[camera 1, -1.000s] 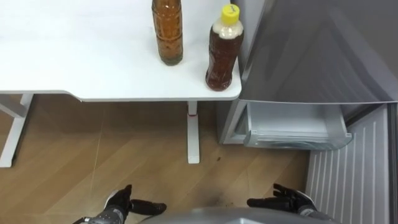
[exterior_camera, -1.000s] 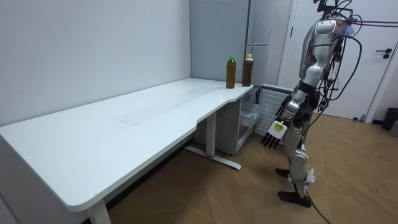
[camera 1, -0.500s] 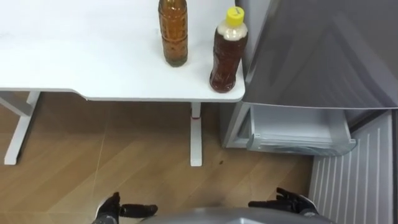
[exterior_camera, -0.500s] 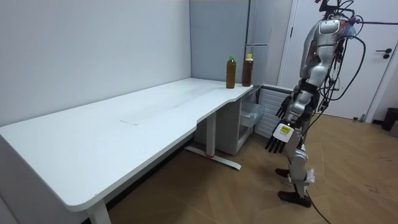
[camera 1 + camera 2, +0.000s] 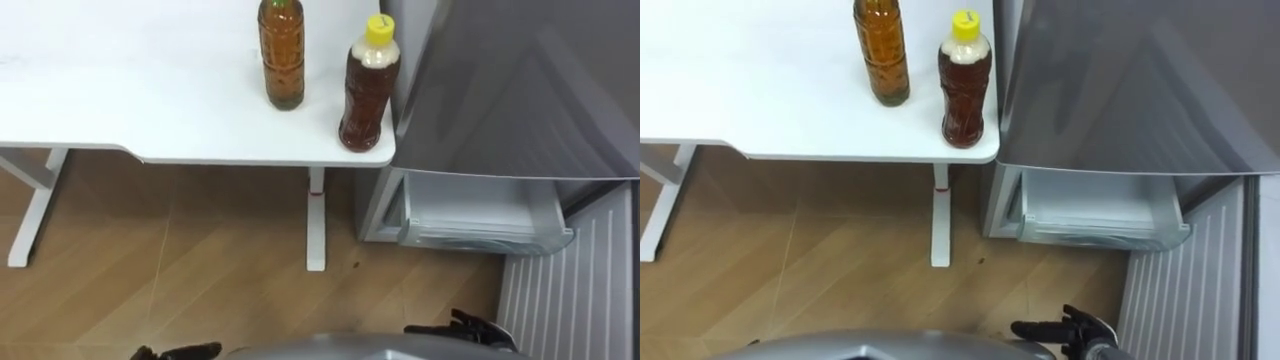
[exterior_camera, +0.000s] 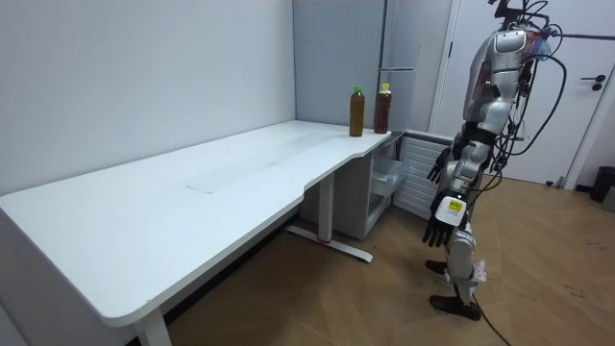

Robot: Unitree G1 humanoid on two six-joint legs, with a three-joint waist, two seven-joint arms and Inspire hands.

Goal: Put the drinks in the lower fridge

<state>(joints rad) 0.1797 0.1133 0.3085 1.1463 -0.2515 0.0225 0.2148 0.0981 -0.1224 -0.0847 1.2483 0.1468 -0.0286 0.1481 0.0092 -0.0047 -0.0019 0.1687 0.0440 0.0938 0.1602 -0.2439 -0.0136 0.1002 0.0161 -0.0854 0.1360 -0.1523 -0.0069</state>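
Two brown drink bottles stand upright on the white table's (image 5: pixel 120 90) corner beside the grey fridge (image 5: pixel 510 90): a yellow-capped bottle (image 5: pixel 363 85) at the edge and a taller bottle (image 5: pixel 282 55) to its left. Both also appear in the room view, the taller bottle (image 6: pixel 356 112) and the yellow-capped bottle (image 6: pixel 382 109). The lower fridge compartment (image 5: pixel 470 205) is pulled open and looks bare inside. I stand a step back from the table. My left hand (image 6: pixel 440 213) hangs by my thigh with straight fingers. My right hand (image 5: pixel 468 327) is low, open with fingers spread. Both hold nothing.
The open lower fridge door (image 5: pixel 570 285) with its ribbed white lining stands at my right. A white table leg (image 5: pixel 316 220) rises from the wood floor (image 5: pixel 180 270) just left of the fridge. A white room door (image 6: pixel 586 86) is behind me.
My left hand has swung back beside my leg, slipping to the eye view's bottom edge. The right hand has barely moved. The bottles have not moved.
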